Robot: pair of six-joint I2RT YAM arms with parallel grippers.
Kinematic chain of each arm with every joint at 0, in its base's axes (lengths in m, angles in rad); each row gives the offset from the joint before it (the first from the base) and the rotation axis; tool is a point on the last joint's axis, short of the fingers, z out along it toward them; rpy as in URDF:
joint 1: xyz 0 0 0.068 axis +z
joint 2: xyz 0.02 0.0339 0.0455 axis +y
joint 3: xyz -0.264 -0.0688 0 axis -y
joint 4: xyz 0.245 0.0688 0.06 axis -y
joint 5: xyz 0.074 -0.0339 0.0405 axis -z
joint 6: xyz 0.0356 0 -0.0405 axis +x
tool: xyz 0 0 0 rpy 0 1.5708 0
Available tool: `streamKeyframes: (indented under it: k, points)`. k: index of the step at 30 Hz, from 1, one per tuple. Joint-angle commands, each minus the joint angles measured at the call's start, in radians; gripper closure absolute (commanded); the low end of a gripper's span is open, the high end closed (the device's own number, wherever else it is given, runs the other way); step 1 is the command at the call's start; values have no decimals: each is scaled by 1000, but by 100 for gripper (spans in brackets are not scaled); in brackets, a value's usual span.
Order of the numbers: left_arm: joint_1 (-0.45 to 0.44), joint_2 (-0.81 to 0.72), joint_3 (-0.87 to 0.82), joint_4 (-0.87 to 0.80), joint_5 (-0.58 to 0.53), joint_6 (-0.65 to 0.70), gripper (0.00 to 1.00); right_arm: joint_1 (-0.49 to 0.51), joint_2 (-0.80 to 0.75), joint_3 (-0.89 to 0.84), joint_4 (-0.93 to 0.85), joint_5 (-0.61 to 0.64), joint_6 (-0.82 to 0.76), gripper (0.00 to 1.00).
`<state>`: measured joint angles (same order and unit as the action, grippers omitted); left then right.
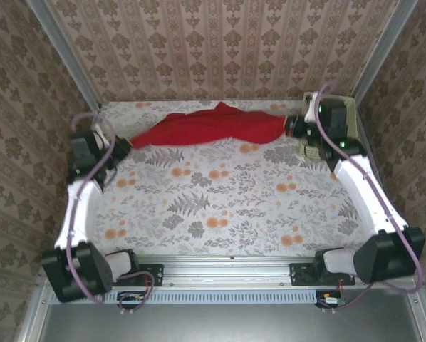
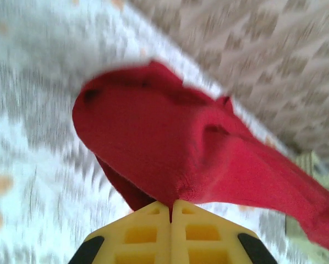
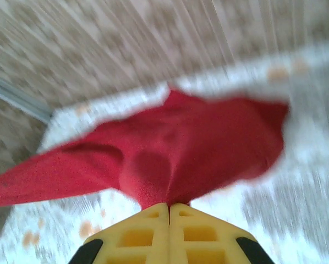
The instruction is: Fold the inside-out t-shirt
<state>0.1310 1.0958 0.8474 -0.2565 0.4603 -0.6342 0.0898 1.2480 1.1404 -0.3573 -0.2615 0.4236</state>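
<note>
Two ends of the inside-out t-shirt are being held at once, the red cloth stretching as a bunched band across the upper middle of the overhead frame, along the far edge of the floral-patterned table. At the left, the left gripper is pinching one end. Its yellow fingers are pressing together on a gathered fold at the bottom of the left wrist view. The cloth is rising to a small peak near mid-span. At the right, the right gripper is clamping the other end, its fingers likewise pressing together on the fabric. A pale basket is sitting in the table's upper right corner, partly under the right arm.
</note>
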Motion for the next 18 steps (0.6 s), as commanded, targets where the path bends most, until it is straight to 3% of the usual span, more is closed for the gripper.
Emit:
streamKeyframes:
  k: [1,5,10,18]
  points:
    - [-37,-168,-127,-67,-22,25,100,-2,-193,-149,-142,46,60,100]
    - [-52,-307,-310,-178,-8,12,100,-16,-363,-348,-310,80,151,100]
    - [-57,-447,-450,-342,-104,-66,100,-19,-549,-531,-445,104,341,100]
    - [-68,-666,-502,-537,-228,-182,100,-25,-717,-481,-692,331,457,100]
